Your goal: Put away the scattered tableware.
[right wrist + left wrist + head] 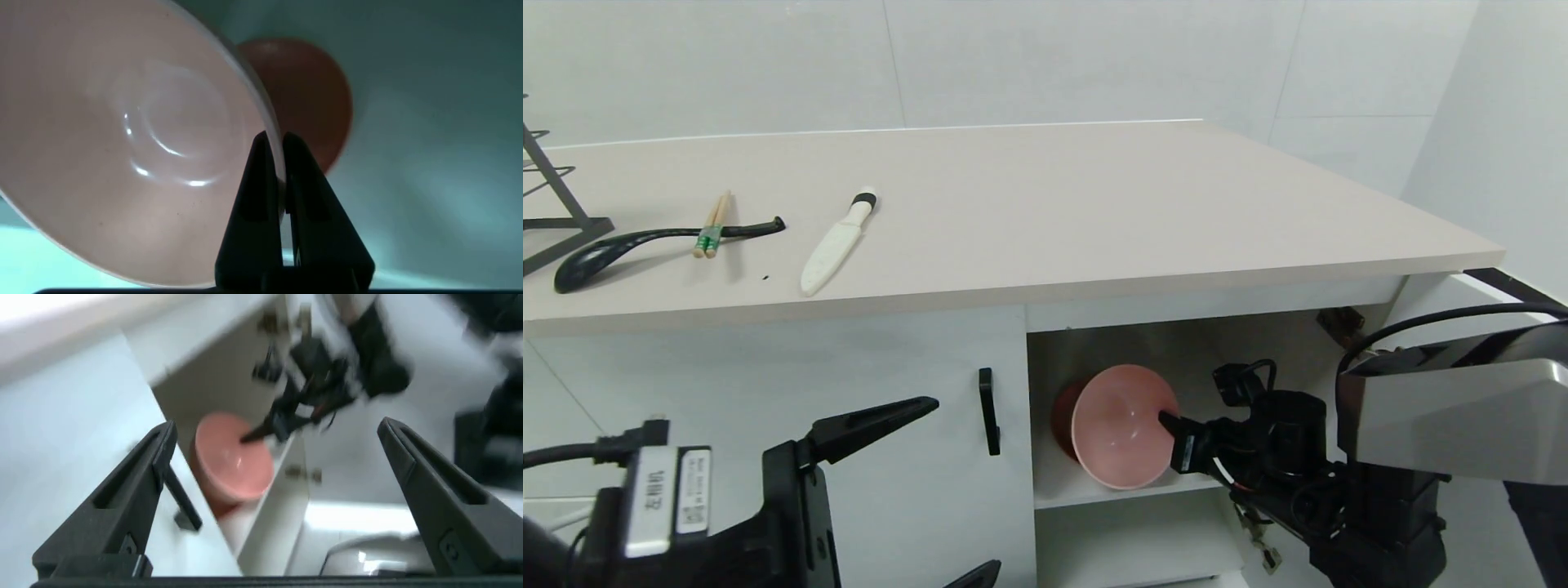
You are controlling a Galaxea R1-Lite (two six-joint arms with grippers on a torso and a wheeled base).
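My right gripper (1164, 420) has its fingers pinched on the near right rim of the pink bowl (1115, 425), which stands tipped on edge inside the open cupboard, its lower rim at the shelf (1078, 488) and a darker red bowl (1060, 416) just behind it on the left. To do this well, I would ease the pink bowl toward the red one until the shelf or that bowl clearly carries its weight. Then I would part my fingers only a little and draw straight out, so the rim is not dragged along. My left gripper (964, 482) hangs with its fingers spread before the closed door, holding nothing. On the countertop (1094, 204), far left, wait a black spoon (645, 241), chopsticks (711, 229) and a white knife (837, 245).
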